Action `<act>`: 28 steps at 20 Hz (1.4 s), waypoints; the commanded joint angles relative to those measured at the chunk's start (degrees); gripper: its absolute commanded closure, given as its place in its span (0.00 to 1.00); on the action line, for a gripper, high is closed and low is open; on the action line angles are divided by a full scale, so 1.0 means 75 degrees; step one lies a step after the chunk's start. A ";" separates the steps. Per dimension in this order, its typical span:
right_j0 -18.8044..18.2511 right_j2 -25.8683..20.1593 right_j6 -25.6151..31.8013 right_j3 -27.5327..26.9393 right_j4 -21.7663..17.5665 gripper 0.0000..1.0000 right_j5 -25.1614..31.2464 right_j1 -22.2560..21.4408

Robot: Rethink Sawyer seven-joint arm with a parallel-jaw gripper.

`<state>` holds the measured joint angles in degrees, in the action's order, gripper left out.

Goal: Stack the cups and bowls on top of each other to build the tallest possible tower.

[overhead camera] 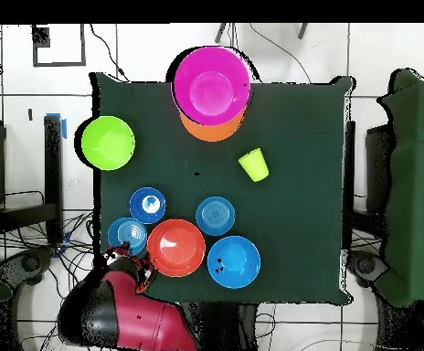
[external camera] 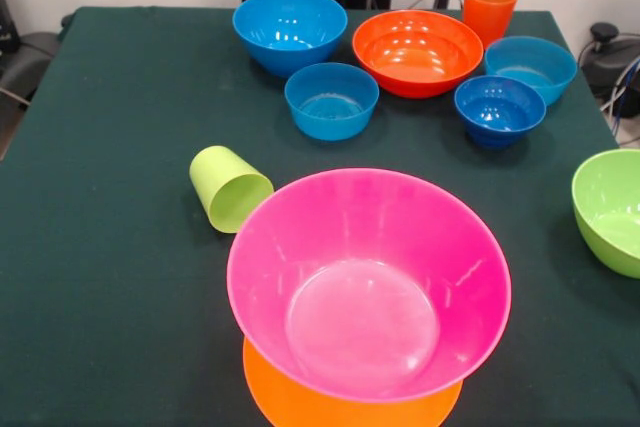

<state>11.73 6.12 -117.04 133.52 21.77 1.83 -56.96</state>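
Bowls of glossy round plastic crowd a dark green cloth-covered table (external camera: 100,297). Nearest the front camera, a large pink bowl (external camera: 368,282) sits upright on an upturned light-orange bowl (external camera: 300,402), only an orange crescent of whose rim shows beneath it; the 2 form the tower so far, at the table's near edge in the front view.

Just left of the pink bowl, a smooth lime-green cup (external camera: 229,187) lies on its side, tapered, its open mouth turned toward the camera. A medium lime-green bowl (external camera: 612,209) stands upright at the right edge, partly cut off by the frame.

Along the far side stand 5 more upright bowls: a medium blue bowl (external camera: 290,29) at far left, a smaller blue bowl (external camera: 331,99) just in front of it, a wide red-orange bowl (external camera: 417,52) in the middle, a deep-blue small bowl (external camera: 499,109) to its right and a lighter blue bowl (external camera: 531,67) just behind that one. A ribbed orange cup (external camera: 489,7) stands upright at the far edge, behind the red-orange bowl.

In the overhead view, the red arm (overhead camera: 138,315) reaches in over the table's edge by the cluster of blue bowls. Its gripper cannot be made out, so whether it is spread or closed cannot be told.
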 commanded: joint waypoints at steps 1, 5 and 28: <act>0.0022 0.0353 -0.0579 -0.0127 -0.0490 0.00 0.1946 0.0718; -0.0241 0.0131 -0.0428 -0.0130 -0.0648 0.00 0.1939 0.0820; -0.1885 -0.2821 -0.1330 0.0754 -0.0579 0.00 -0.0056 0.1578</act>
<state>-0.83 -6.04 -117.04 135.00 19.84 6.06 -49.13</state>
